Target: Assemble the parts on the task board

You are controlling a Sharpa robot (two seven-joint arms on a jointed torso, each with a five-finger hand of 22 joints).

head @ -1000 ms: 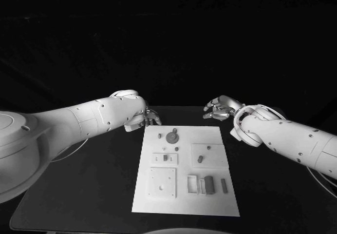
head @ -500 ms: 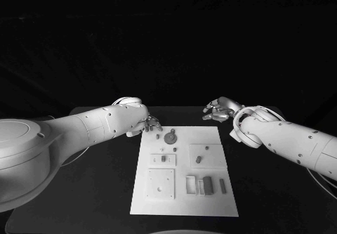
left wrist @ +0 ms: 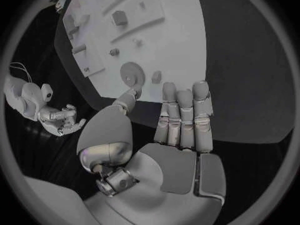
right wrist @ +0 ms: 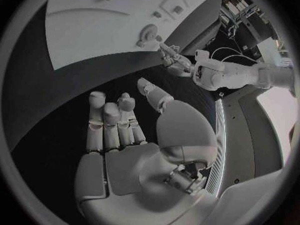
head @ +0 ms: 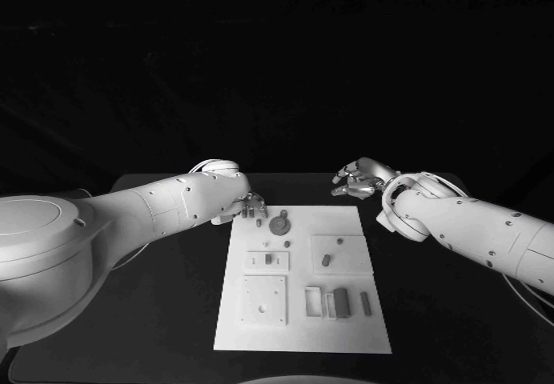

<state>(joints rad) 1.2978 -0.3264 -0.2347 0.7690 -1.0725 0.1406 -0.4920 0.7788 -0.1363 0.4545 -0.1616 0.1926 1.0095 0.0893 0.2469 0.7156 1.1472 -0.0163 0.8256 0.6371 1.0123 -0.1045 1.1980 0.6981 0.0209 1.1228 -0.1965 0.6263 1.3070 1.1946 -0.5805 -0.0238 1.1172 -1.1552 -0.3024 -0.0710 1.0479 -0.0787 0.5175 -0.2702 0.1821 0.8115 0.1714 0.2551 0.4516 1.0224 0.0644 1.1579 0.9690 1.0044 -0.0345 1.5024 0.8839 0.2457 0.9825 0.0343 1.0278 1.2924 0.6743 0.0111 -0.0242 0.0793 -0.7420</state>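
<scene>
Left hand (head: pixel 245 205) sits left of centre in the head frame, at the board's (head: pixel 347 328) far-left corner, fingers straight and apart, nothing in it; wrist view has its fingertips (left wrist: pixel 185 96) just past the board edge, over the board. Nearest part is a small peg, just right of and below the hand, with the round disc beside it. Right hand (head: pixel 360 181) is upper right of centre, off the board's far-right corner, well apart from the parts, fingers loosely spread, holding nothing. Board lies centre frame, running toward the bottom, with the other parts (head: pixel 342 302) lying on top of it.
</scene>
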